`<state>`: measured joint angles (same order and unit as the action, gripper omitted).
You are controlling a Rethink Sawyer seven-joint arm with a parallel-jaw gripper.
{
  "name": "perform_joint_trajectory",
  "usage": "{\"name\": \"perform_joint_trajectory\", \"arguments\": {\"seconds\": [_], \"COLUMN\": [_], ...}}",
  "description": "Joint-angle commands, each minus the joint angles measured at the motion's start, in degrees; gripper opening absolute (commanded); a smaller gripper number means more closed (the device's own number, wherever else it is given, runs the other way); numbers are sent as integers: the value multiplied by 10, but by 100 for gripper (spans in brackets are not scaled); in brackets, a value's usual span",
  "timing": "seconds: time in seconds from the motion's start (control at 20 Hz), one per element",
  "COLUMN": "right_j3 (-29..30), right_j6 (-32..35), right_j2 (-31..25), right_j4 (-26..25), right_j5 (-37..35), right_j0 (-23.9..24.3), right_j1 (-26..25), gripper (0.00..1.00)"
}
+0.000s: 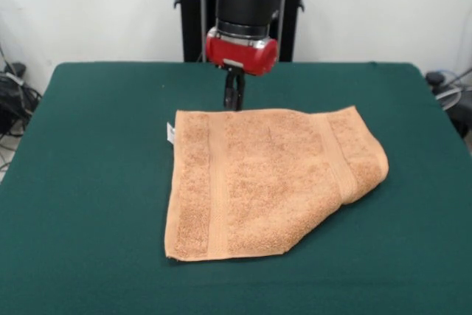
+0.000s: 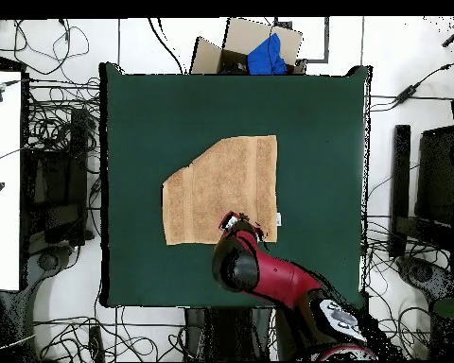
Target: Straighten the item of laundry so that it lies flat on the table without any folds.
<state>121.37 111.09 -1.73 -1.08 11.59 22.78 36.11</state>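
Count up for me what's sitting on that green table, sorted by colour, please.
Peach-orange: 1, the towel, with one corner folded over.
White: 0, just the small tag on the towel's edge.
Red and black: 0, the gripper is held above the towel's far edge.
Total: 1, on the table.

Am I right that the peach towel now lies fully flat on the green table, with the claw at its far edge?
Not quite. The towel is not fully flat: in the front view its near right corner is folded under, leaving a slanted edge. The rest holds: it lies on the green table, and the claw is at its far edge.
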Motion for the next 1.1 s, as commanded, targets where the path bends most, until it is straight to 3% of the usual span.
{"name": "perform_joint_trajectory", "arguments": {"seconds": [0.05, 0.7, 1.1], "right_j3": [-91, -155, -136], "right_j6": [33, 27, 35], "right_j2": [-75, -84, -52], "right_j4": [-34, -55, -69], "right_j5": [-39, -52, -38], "right_j0": [28, 42, 26], "right_j1": [-42, -90, -110], "gripper": [0, 0, 0]}}
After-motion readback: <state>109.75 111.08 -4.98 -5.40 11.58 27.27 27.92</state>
